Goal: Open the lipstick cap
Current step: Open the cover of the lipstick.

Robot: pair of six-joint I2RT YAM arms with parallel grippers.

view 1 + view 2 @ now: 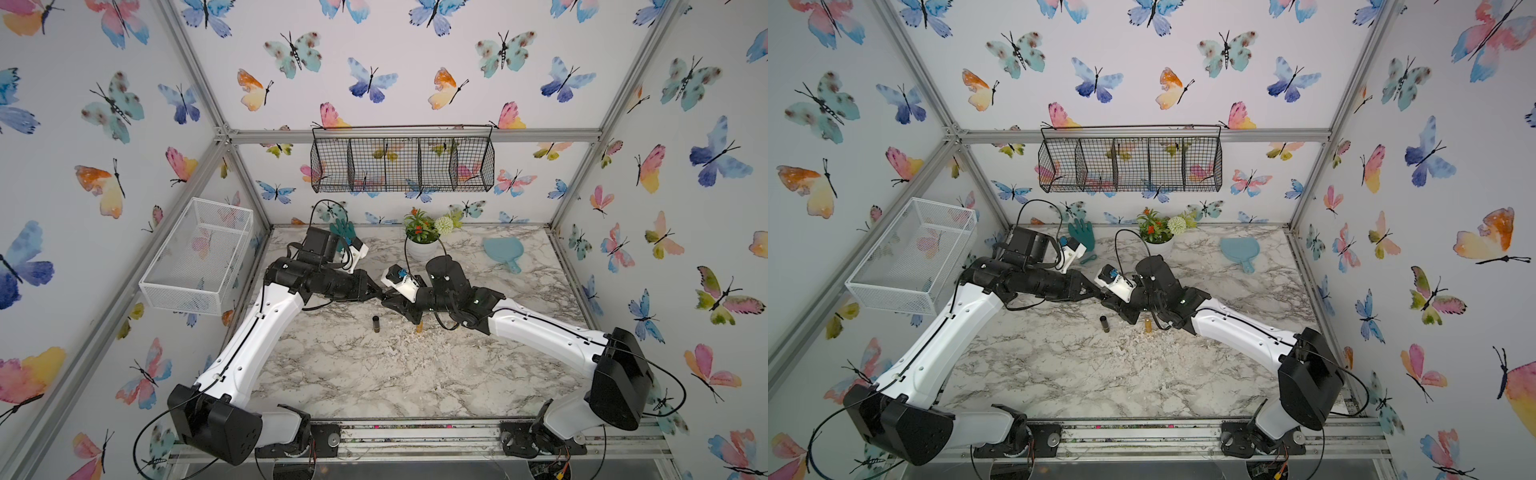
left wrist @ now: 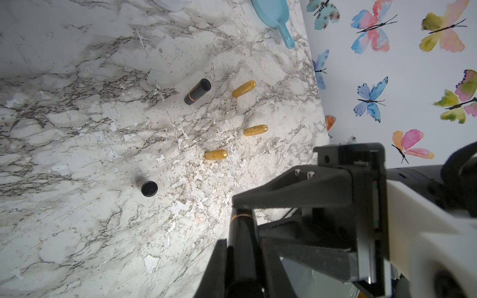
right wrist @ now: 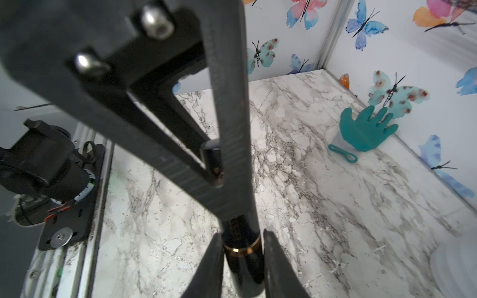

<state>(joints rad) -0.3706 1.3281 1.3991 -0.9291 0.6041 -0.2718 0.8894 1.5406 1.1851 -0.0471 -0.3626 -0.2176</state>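
A black lipstick [image 2: 241, 258] with a thin gold band is held in the air between both grippers above the middle of the marble table [image 1: 374, 374]. My left gripper [image 2: 242, 240] is shut on its longer black section. My right gripper [image 3: 242, 233] is shut on the lipstick [image 3: 245, 265] at the gold band and the end beyond it. In both top views the left gripper [image 1: 379, 296] and right gripper [image 1: 390, 297] meet tip to tip, hiding the lipstick. I cannot tell which end is the cap.
On the table below lie a second black lipstick [image 2: 197, 91], three gold capsules [image 2: 244, 89] and an upright black tube [image 2: 149, 188]. At the back are a blue dustpan, a potted plant [image 1: 422, 245] and a teal glove [image 1: 343, 230]. A white mesh basket [image 1: 199, 253] hangs on the left.
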